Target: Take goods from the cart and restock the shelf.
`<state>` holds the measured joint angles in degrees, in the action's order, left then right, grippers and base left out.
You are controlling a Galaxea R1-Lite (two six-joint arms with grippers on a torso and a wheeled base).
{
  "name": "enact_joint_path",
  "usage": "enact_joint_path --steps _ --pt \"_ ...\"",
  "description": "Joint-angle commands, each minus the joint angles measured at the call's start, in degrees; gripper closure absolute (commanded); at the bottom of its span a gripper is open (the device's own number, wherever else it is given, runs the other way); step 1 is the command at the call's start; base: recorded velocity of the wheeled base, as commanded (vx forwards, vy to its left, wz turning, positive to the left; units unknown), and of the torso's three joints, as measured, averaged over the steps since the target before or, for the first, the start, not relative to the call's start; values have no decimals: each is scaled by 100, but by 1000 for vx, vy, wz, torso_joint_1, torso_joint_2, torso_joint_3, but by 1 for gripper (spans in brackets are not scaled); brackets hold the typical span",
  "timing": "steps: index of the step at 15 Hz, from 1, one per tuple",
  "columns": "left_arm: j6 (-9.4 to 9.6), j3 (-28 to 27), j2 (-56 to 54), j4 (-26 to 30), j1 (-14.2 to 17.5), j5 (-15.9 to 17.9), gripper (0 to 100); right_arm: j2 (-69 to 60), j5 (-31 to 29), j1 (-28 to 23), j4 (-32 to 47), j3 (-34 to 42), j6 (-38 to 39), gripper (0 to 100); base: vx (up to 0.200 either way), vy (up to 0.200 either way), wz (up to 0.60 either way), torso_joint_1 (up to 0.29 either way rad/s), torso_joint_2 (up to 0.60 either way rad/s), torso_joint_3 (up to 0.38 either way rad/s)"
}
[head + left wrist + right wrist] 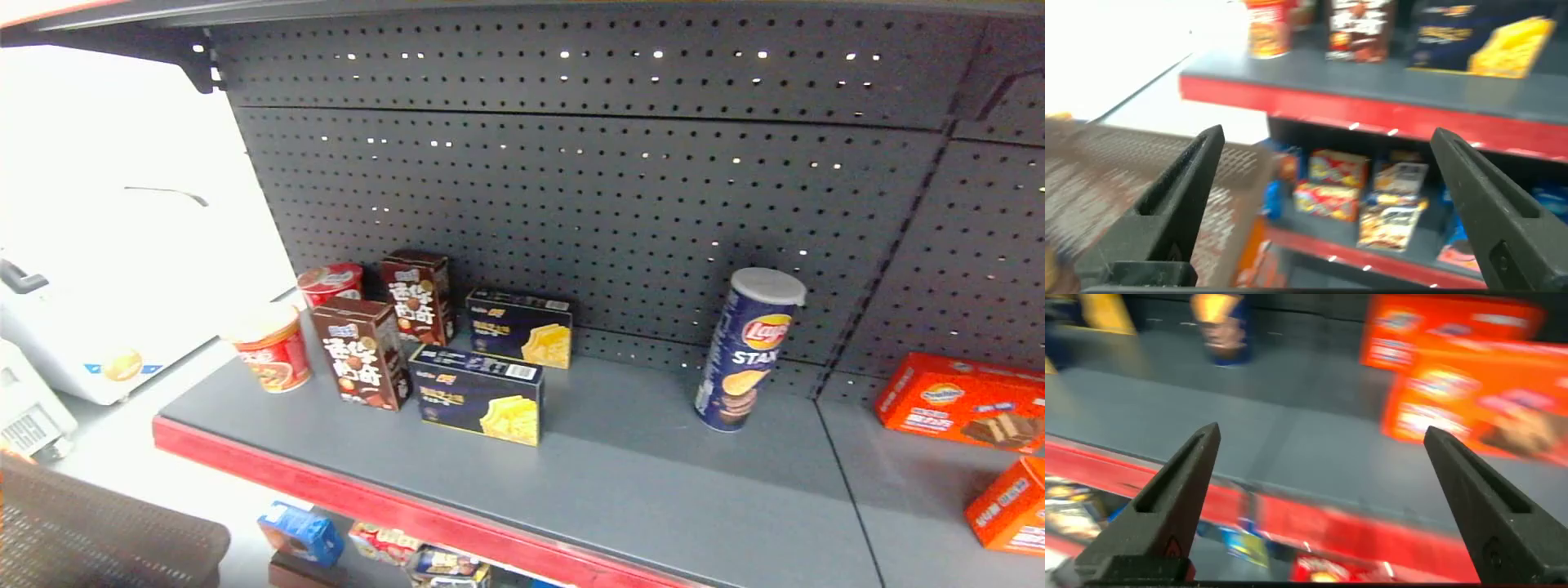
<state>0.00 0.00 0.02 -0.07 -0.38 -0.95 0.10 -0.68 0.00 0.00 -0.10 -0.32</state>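
Note:
The grey shelf (620,457) with a red front edge carries a blue chip can (747,351) standing upright, two dark blue boxes (478,394), two brown boxes (363,353) and two red cups (269,347) at its left. Orange boxes (959,400) lie at its right. My left gripper (1327,192) is open with nothing between its fingers, in front of the shelf's red edge (1372,106) and the lower shelf's packets (1360,192). My right gripper (1327,498) is open and empty too, facing the shelf top near the orange boxes (1470,384) and the chip can (1221,327).
A mesh cart basket (90,531) sits at the lower left, also seen in the left wrist view (1127,175). A white appliance (90,327) stands left of the shelf. A pegboard back wall (588,188) closes the shelf. Bare shelf lies between the dark blue boxes and the can.

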Motion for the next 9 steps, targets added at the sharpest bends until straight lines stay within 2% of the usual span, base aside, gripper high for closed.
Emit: enact_joint_path --steps 1,9 --pt "0 0 -2 -1 3 -2 0 -1 -2 0 0 1 -3 0 0 0 600 2 2 2" --pt "9 0 6 7 3 25 0 -1 -11 0 0 1 -12 0 0 0 600 2 4 2"
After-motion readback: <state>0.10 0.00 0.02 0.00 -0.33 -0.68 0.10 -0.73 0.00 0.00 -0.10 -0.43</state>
